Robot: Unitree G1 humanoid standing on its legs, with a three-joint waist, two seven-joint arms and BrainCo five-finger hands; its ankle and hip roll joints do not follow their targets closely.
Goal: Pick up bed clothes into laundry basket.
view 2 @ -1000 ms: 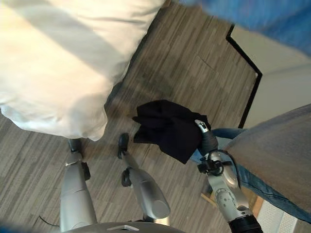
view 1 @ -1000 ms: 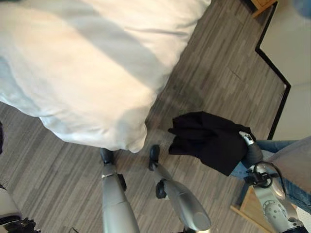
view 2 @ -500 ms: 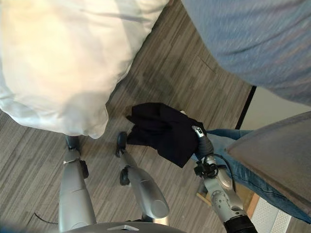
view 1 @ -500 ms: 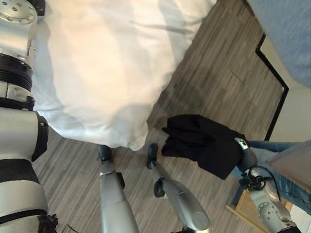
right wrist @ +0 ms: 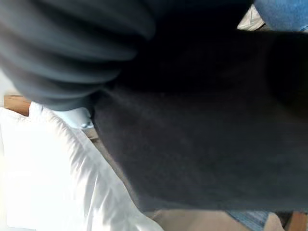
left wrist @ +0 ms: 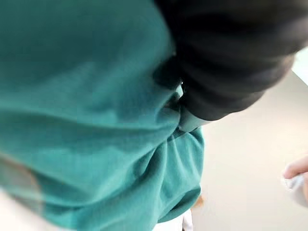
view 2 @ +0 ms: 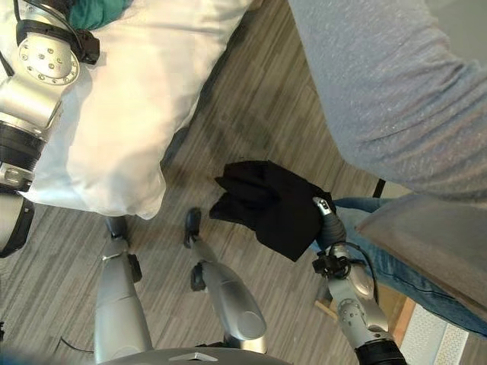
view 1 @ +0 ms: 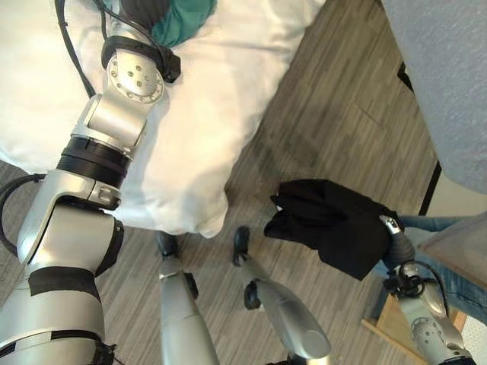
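Newly moved over the puffy white bed (view 1: 198,114), the left hand (left wrist: 231,62) meets crumpled teal cloth (left wrist: 86,120), grip unclear; right hand (view 1: 397,239) clutches limp black cloth (view 1: 335,224) above striped floor (view 1: 335,114).

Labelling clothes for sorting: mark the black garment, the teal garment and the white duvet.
black garment (view 1: 338,228), left eye view, middle of the bundle
teal garment (left wrist: 86,120), left wrist view, centre folds
white duvet (view 2: 144,99), right eye view, flat top

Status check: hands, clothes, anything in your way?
Right hand holding black garment above floor. Left hand on teal garment at the bed, grip unclear. Person close on right.
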